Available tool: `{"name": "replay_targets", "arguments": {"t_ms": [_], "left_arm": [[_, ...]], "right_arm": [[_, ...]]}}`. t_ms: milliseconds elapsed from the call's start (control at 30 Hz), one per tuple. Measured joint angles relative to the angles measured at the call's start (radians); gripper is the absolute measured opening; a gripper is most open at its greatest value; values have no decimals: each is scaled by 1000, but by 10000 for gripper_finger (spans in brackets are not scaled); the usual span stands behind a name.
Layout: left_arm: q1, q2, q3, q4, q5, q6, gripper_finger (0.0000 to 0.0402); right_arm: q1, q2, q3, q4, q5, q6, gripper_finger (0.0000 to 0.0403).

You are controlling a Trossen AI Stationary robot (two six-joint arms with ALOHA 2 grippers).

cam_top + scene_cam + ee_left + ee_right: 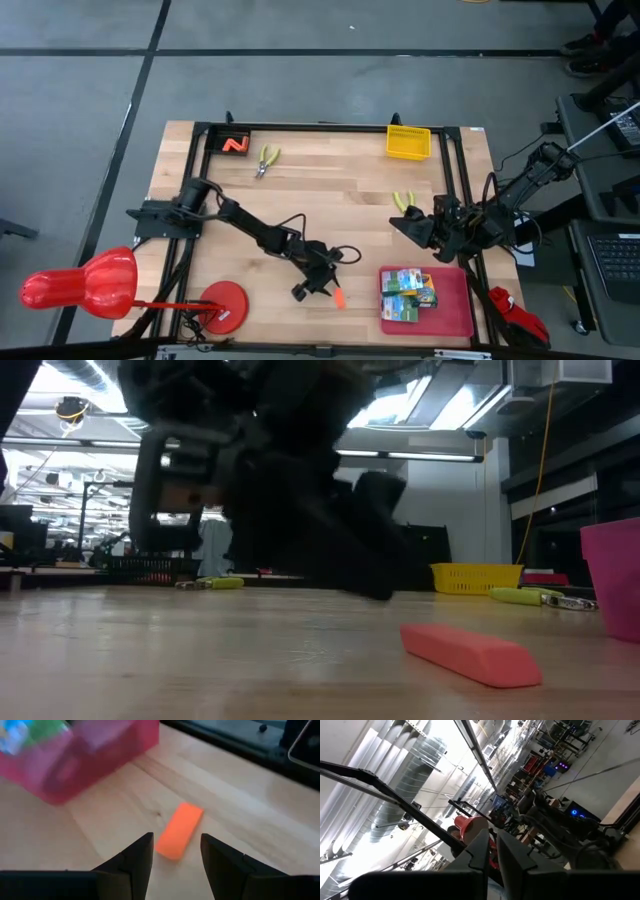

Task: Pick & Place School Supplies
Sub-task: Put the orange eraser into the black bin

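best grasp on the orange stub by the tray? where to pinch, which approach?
Pinch the orange stub across its narrow width, at mid-length, coming straight down. It lies flat and alone on the table, clear of the red tray, with its long sides free. The left claw hangs open just short of its near end, already roughly lined up with it.

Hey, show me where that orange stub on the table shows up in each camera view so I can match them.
High view: the orange stub lies near the front edge, beside the left pincer.
Low view: it lies in the right foreground.
Left wrist view: it sits centre, just ahead of the open fingers.
Right wrist view: not in it.
Shared landmark: the red tray.
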State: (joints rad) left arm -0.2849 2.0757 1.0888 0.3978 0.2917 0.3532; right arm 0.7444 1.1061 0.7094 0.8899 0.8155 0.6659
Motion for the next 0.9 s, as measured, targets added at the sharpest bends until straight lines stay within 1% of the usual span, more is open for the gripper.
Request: {"name": "replay_targets", "arguments": {"t_ms": [100, 267, 467, 900], "left_arm": [[6, 24, 18, -3, 27, 1, 162], [6, 55, 47, -8, 29, 22, 162], [6, 87, 76, -11, 55, 28, 162], [6, 92, 76, -36, 78, 27, 161]], "right_arm": [[0, 0, 0, 0, 7, 1, 39], [0, 0, 0, -1, 9, 5, 39], [0, 0, 0, 0, 11, 8, 39], [0, 0, 0, -1, 16, 7, 39]]}}
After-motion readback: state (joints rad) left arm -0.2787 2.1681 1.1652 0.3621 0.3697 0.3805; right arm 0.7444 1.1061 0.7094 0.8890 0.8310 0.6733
